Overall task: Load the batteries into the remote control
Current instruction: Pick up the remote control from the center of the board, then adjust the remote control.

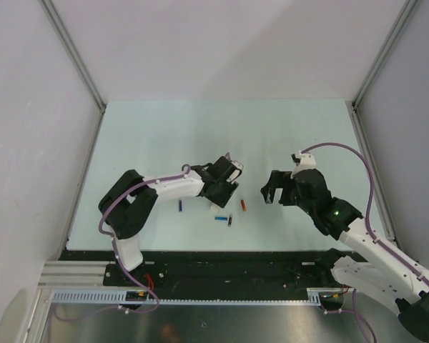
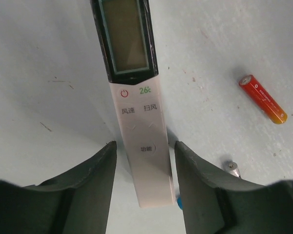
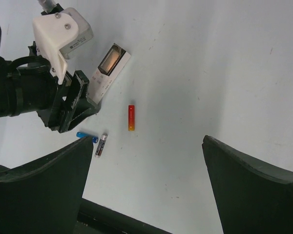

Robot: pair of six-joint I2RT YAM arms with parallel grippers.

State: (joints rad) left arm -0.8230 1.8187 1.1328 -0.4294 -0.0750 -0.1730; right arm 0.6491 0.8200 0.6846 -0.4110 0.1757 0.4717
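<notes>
The remote control [image 2: 142, 131] is a slim white bar with a dark screen at its far end. Its near end lies between the fingers of my left gripper [image 2: 145, 146], which is open, with a thin gap on each side. The remote control [image 3: 109, 70] also shows in the right wrist view. A red battery [image 2: 262, 99] lies to its right. A black battery [image 3: 101, 145] and a blue battery [image 3: 86, 136] lie just beside the left gripper. Another blue battery [image 1: 180, 206] lies further left. My right gripper [image 3: 147, 139] hovers wide open, holding nothing.
The pale table [image 1: 164, 136] is walled by white panels left, right and behind. A black base rail [image 1: 222, 268] runs along the near edge. The left gripper [image 1: 225, 180] and right gripper [image 1: 272, 191] face each other near the table's middle.
</notes>
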